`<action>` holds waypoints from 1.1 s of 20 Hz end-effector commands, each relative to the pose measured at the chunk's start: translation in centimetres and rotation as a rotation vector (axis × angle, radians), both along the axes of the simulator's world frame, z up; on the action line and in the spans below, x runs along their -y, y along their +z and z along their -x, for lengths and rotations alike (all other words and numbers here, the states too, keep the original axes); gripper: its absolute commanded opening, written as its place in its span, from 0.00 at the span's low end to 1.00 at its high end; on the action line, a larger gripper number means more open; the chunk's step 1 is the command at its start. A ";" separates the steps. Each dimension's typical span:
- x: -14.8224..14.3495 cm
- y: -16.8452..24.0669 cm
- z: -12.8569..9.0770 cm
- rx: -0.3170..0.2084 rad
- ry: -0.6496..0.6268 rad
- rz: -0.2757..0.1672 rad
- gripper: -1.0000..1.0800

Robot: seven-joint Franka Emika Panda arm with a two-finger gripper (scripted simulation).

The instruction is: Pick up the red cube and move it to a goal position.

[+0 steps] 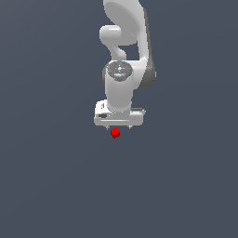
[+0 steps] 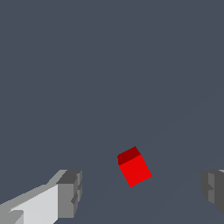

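Note:
The red cube (image 1: 115, 133) is small and bright red and lies on the dark grey floor, just below the white gripper body in the exterior view. In the wrist view the red cube (image 2: 134, 167) sits between the two grey fingers, turned at an angle to them. One finger (image 2: 70, 192) stands on one side and the other finger (image 2: 213, 190) on the far side, both clear of the cube. My gripper (image 2: 142, 192) is open wide and holds nothing. In the exterior view my gripper (image 1: 119, 126) points straight down over the cube and its fingertips are mostly hidden.
The white arm (image 1: 125, 42) rises behind the gripper in the exterior view. The floor (image 1: 56, 186) is a plain dark grey surface with nothing else on it in view.

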State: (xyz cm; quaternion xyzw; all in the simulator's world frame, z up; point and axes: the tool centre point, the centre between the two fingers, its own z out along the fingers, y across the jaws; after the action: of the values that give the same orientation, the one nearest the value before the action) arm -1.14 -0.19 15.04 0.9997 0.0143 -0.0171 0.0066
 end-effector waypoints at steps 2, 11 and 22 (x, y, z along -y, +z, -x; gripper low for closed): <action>0.0 0.0 0.0 0.000 0.001 0.000 0.96; 0.1 -1.8 0.9 0.004 0.068 -0.003 0.96; 0.9 -7.7 3.4 0.018 0.292 -0.014 0.96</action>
State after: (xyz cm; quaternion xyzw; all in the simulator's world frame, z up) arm -4.15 -0.89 8.30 0.9899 0.1416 -0.0080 0.0028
